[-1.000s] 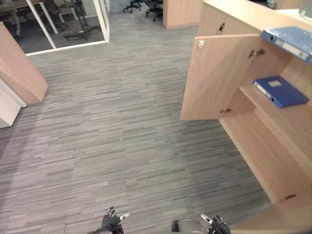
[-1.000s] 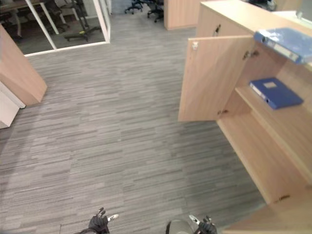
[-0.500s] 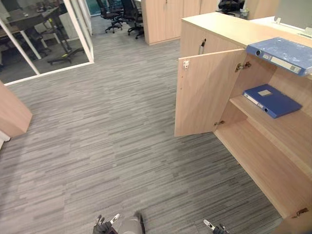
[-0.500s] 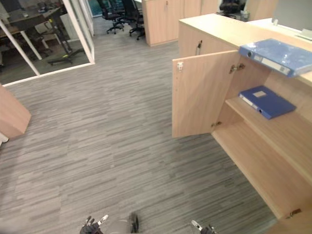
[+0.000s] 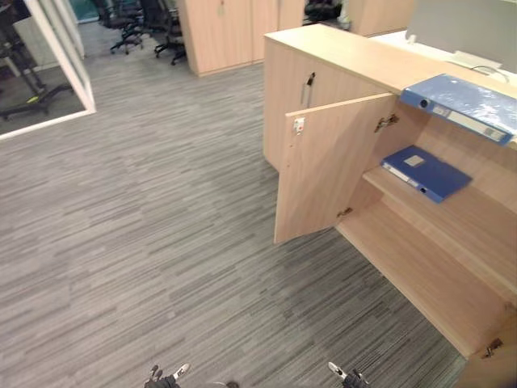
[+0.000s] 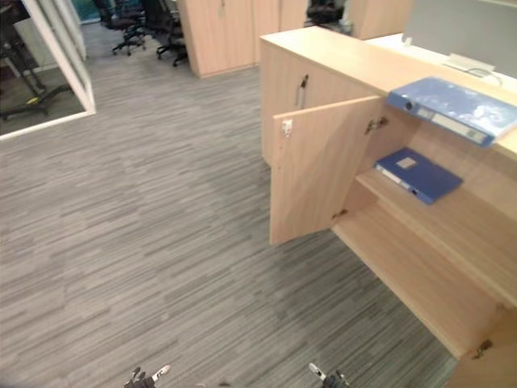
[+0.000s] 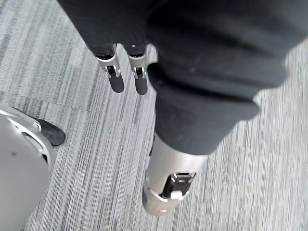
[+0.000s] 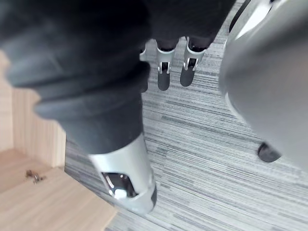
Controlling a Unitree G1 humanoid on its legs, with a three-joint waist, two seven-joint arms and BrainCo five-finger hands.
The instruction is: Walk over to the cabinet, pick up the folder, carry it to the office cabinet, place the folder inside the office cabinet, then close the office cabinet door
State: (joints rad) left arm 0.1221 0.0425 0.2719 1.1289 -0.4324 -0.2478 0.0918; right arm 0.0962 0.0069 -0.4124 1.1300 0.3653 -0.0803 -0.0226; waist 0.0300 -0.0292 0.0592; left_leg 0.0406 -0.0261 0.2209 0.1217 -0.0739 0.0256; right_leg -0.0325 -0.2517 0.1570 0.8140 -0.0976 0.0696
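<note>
Evidently the walk-up is the step in hand: the left hand (image 7: 139, 79) and right hand (image 8: 163, 77) hang low, well short of the cabinet (image 5: 355, 61), both relaxed with straight fingers and holding nothing. One blue folder (image 5: 460, 99) lies on the cabinet's top at its front edge; a second folder (image 5: 426, 171) lies on the cabinet's upper shelf. Next, I judge, comes closing in and reaching for the top one. The cabinet's door (image 5: 327, 170) juts out over the carpet floor (image 5: 161, 226), an edge to skirt; the floor before the cabinet's open side gives ample room.
</note>
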